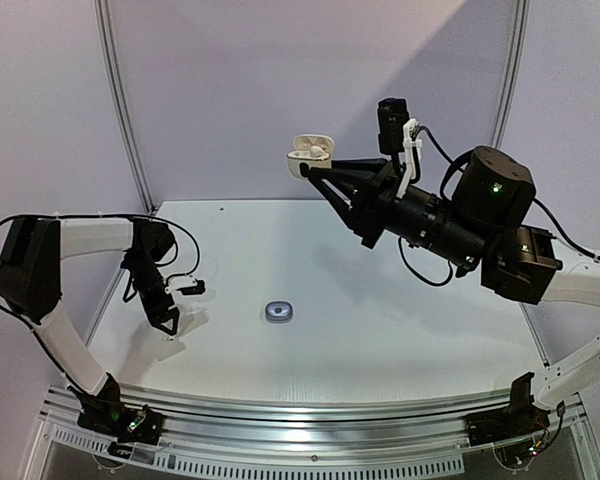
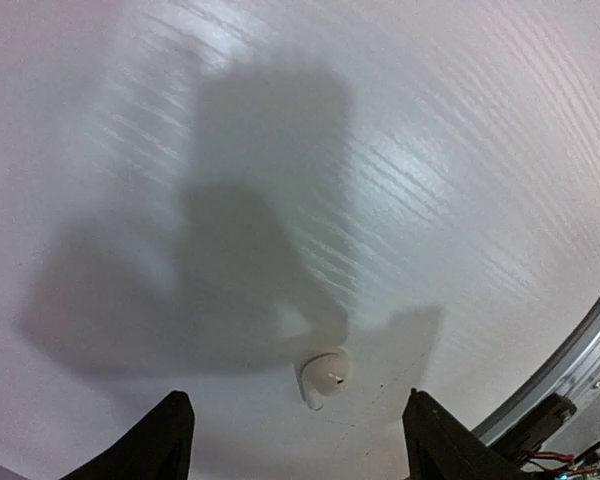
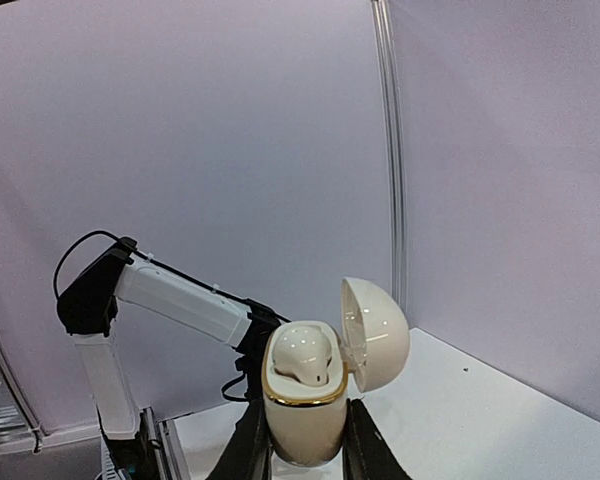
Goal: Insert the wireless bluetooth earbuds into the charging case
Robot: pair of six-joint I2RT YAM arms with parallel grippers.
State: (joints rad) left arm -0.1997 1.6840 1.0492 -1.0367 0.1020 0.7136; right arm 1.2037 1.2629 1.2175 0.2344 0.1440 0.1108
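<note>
Our left pincer [image 2: 296,402] hangs low over the tabletop [image 2: 460,200]. Its two fingers [image 2: 165,440] are spread wide apart, and nothing is pinched between them. A white earbud [image 2: 325,372] lies on the tabletop just past the fingertips, in line with the gap. No finger touches it. The earbud is small and round, with a short stem that points toward the pincer. The dark shadow of the pincer falls on the tabletop beyond it. From above, we see this pincer at the left side of the tabletop, in the near half.

Our right pincer [image 3: 305,445] is pressed onto the white charging case [image 3: 302,415]. It pinches the case from both sides, low on its body. The case stands upright in the grip, high in the air and well above the tabletop. It has a thin gold rim around its top. Its lid [image 3: 378,335] is open and tips off to the right in the wrist view. A second white earbud [image 3: 305,355] sits in the top of the case.

A small grey case [image 1: 279,312] lies on the tabletop near the middle. It is to the right of the left pincer and well apart from both pincers.
</note>
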